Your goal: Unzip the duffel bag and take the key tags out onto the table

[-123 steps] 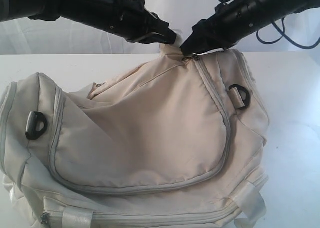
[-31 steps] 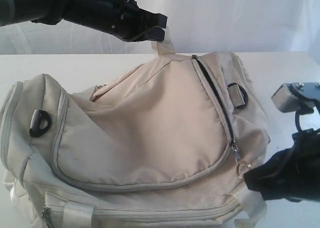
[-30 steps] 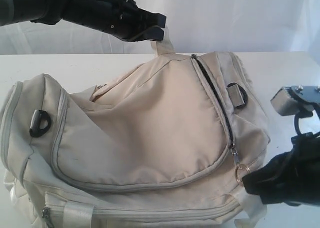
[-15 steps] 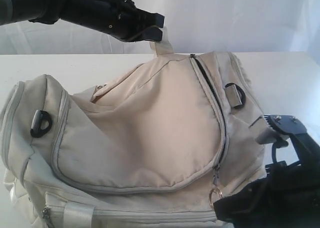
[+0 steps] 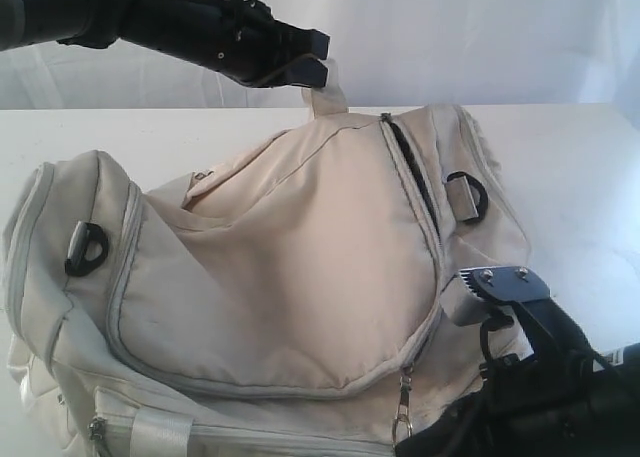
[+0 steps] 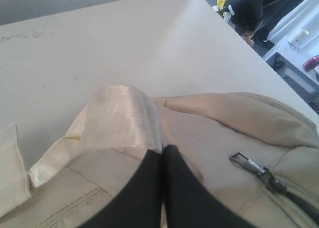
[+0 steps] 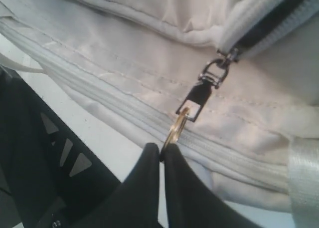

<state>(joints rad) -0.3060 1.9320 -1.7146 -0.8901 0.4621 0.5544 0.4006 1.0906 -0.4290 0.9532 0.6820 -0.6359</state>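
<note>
The cream-white duffel bag (image 5: 290, 277) fills most of the white table (image 5: 580, 167). Its curved grey zipper is parted down the right side, showing a dark slit (image 5: 415, 177). My left gripper (image 5: 325, 69) is shut on a pale webbing strap (image 6: 124, 118) at the bag's top, holding it up. My right gripper (image 7: 163, 150) is shut on the gold ring (image 7: 178, 125) of the zipper pull (image 5: 403, 405), low at the bag's front right. No key tags are in sight.
Black D-rings sit on the bag at the left (image 5: 85, 249) and right (image 5: 467, 195). A second zipper pull (image 6: 254, 166) lies near the left gripper. White backdrop behind the table; a helmet (image 6: 244, 8) sits off the table's edge.
My right gripper has dragged the zipper pull from the bag's top, down its right side and round toward the front, opening the zipper. The left gripper has kept hold of the strap.
</note>
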